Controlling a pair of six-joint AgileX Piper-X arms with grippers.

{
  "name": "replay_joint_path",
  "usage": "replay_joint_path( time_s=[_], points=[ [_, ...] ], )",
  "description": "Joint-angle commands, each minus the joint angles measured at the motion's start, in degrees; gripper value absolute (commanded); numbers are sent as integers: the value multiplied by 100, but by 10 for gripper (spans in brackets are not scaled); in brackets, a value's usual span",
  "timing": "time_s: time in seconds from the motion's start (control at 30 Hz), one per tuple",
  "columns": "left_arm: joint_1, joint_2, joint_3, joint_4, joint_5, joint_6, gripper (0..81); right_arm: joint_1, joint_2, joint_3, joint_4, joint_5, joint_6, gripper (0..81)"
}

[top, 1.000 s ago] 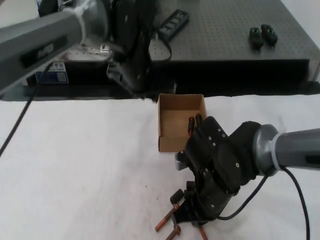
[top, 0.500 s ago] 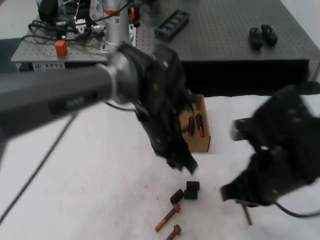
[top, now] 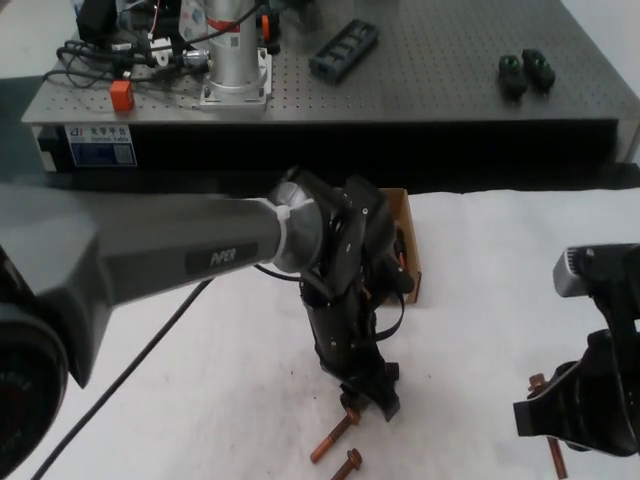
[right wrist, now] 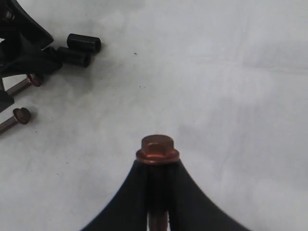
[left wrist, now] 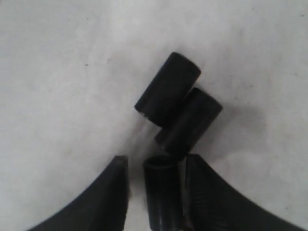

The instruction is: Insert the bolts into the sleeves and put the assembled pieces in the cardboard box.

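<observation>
Sleeve pickup in hand: a black sleeve point(left wrist: 161, 192) is straddled, not yet pinched, by the parted fingers of the left gripper point(left wrist: 156, 163). A centred, straight closing is called for, since two more sleeves point(left wrist: 168, 89) lie just beyond its end. A copper bolt point(right wrist: 158, 148) is clamped in the right gripper point(right wrist: 158, 168), at 4 o'clock across open white cloth point(top: 470, 330). The cardboard box point(top: 410, 262) stands at 12 o'clock, and loose bolts point(top: 335, 440) lie close at 7 o'clock.
</observation>
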Motion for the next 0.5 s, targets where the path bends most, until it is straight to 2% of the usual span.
replay_joint_path(
  time_s=[0.0,0.2,0.3,0.37,0.47],
  points=[
    [-4,27,-37,65,-208,111,283,-34,-168,24,148,-61,-53,36],
    [-4,173,-37,298,-218,184,272,-34,-168,24,136,-61,-53,36],
    [-4,178,-37,249,-219,184,156,-34,-168,24,123,-28,-53,36],
    [-4,178,-83,224,-219,184,21,-34,-168,24,83,-28,-53,36],
    [-4,146,-246,257,-271,58,1,-34,-168,24,-22,-61,-53,36]
  ],
)
